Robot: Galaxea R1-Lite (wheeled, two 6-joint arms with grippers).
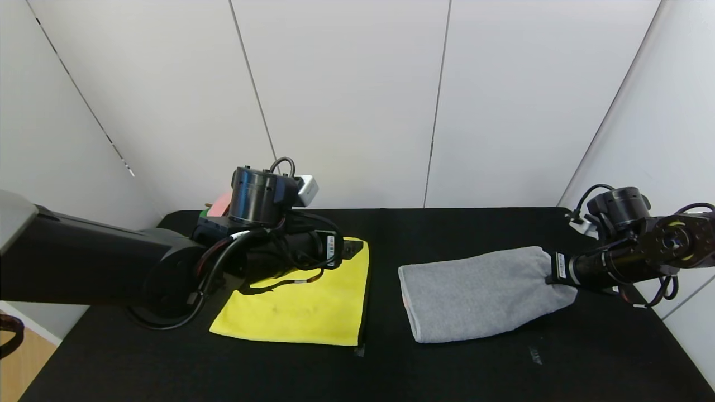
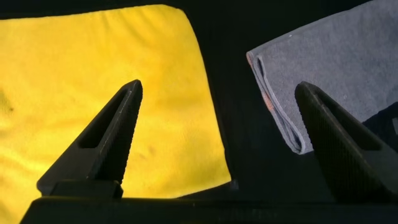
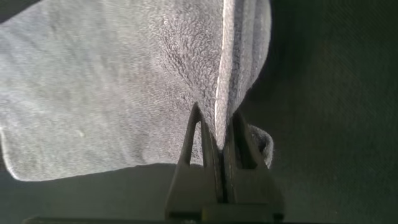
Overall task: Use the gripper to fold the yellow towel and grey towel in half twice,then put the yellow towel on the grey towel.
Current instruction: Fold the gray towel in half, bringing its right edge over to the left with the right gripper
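1. Two grippers are at work. The right gripper (image 3: 222, 163) has its fingers pressed together on a bunched corner of the grey towel (image 1: 480, 293), and the right wrist view alone shows the terry layers squeezed into a ridge between the fingers.
2. The left gripper (image 2: 217, 124) has its jaws spread wide with nothing between them; only the left wrist view shows this, since in the head view the fingers show side-on, past the wrist.
3. Through that wide gap the left wrist view takes in the yellow towel (image 2: 106, 87) under one finger and the near end of the grey towel (image 2: 323, 68) by the other, with a strip of black table (image 2: 233, 112) between the two cloths.
4. That same view shows the grey towel's end as stacked layers with a small orange patch along the edge, barely visible from the head view.
5. From the head view, the grey towel lies folded into a long shape, drawn narrow towards the right gripper (image 1: 550, 268) at its far right end.
6. The yellow towel (image 1: 301, 301) lies flat on the black table (image 1: 391, 368), left of the grey towel and apart from it, with dark trim along the edge that faces the grey towel.
7. The left gripper (image 1: 349, 251) hovers over the yellow towel's back corner.
8. Something pink (image 1: 222, 204) shows behind the left wrist, mostly hidden.
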